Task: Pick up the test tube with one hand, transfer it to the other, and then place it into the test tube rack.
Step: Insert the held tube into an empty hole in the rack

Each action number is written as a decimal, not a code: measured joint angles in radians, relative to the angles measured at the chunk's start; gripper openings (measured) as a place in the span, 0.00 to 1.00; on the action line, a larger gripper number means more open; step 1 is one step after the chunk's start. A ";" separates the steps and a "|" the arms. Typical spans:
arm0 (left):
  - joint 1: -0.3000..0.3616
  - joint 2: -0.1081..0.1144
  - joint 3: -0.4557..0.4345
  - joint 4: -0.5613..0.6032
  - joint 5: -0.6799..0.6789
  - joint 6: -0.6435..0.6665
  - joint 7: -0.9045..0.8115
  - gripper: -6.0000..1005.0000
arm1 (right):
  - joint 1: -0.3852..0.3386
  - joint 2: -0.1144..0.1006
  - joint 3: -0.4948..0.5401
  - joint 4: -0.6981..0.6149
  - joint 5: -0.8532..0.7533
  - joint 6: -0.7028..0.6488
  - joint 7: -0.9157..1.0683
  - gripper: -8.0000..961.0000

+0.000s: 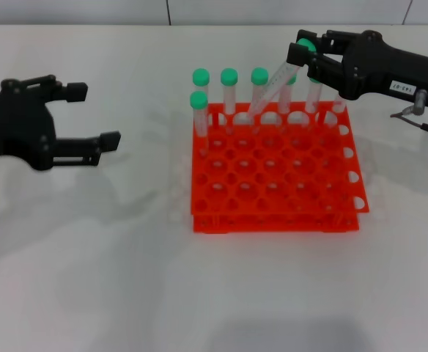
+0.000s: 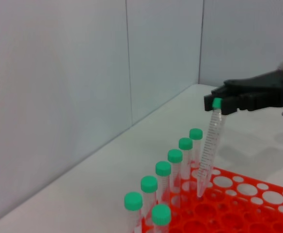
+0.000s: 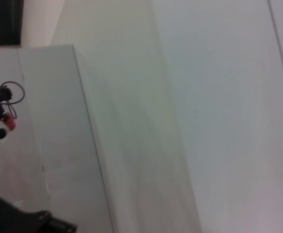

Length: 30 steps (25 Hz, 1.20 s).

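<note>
Across the white table (image 1: pixel 89 279), one orange-red test tube rack (image 1: pixel 276 172) serves as landmark. Well left of it hangs the left gripper (image 1: pixel 89 117), fingers spread and empty. Above its far row the right gripper (image 1: pixel 311 57) pinches the test tube (image 1: pixel 271 89) by its green cap, tilted, tip at a hole. Seven more tubes (image 1: pixel 229 92) stand there. It looks light, stiff and slick, so the cap seems the surest hold.

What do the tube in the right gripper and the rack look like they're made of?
The test tube, held at its green cap by the right gripper, looks like clear plastic, though glass can't be ruled out: see-through with printed graduations. The rack looks like moulded orange-red plastic with a smooth, slightly glossy finish.
</note>
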 joint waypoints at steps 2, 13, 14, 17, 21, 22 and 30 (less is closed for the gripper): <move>0.046 -0.002 -0.007 -0.036 -0.056 0.000 0.072 0.88 | 0.001 -0.003 -0.016 -0.034 -0.009 0.006 0.031 0.27; 0.083 0.004 -0.154 -0.310 -0.122 0.044 0.317 0.88 | 0.081 -0.004 -0.028 -0.202 -0.205 0.036 0.256 0.28; 0.083 0.004 -0.157 -0.316 -0.120 0.047 0.326 0.88 | 0.095 -0.005 -0.032 -0.208 -0.221 0.041 0.274 0.28; 0.083 0.004 -0.163 -0.333 -0.112 0.050 0.345 0.88 | 0.137 -0.003 -0.043 -0.226 -0.291 0.074 0.339 0.28; 0.078 0.004 -0.165 -0.360 -0.106 0.042 0.370 0.88 | 0.179 0.002 -0.090 -0.229 -0.327 0.132 0.384 0.28; 0.076 0.004 -0.166 -0.367 -0.106 0.042 0.376 0.88 | 0.184 0.003 -0.105 -0.230 -0.325 0.145 0.387 0.28; 0.048 0.006 -0.180 -0.411 -0.090 0.031 0.393 0.88 | 0.201 0.013 -0.179 -0.230 -0.315 0.231 0.408 0.27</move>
